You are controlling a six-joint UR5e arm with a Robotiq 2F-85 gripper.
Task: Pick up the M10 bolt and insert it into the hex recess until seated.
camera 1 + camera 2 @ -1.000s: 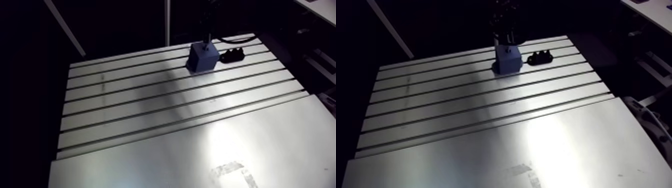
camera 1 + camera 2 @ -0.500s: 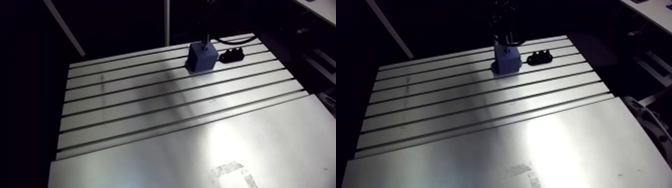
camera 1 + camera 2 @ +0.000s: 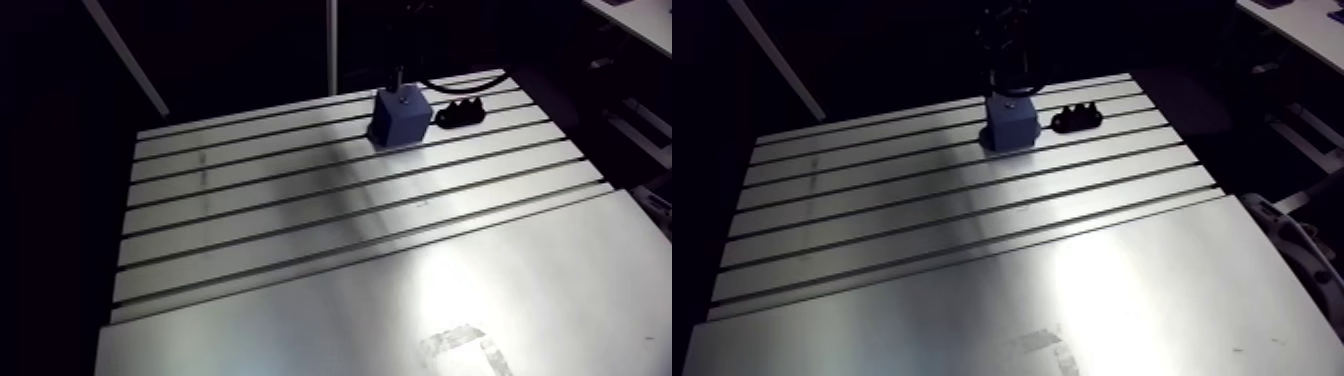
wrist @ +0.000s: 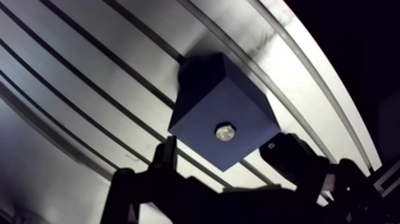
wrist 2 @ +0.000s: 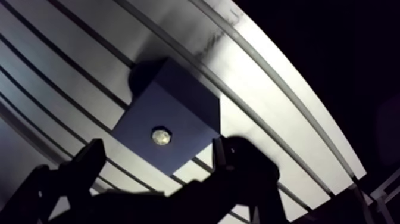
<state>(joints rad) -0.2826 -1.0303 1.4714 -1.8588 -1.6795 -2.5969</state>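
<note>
The bolt (image 4: 224, 131) sat in the hole on top of the blue block (image 4: 244, 107), right under the robot hand (image 4: 226, 152), between its two fingers (image 4: 168, 158); only its shiny head showed, so it looked pushed all the way in; the hand was wide open and held nothing; the job looked done; only lifting the hand away from the table (image 4: 89, 65) seemed left.

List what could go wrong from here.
1. The bolt sits in the top of the blue block, but whether it is fully seated cannot be told; it may stand proud.
2. The gripper, fingers open, hangs close over the block; a skewed retreat could nudge it toward the black part beside it.
</note>
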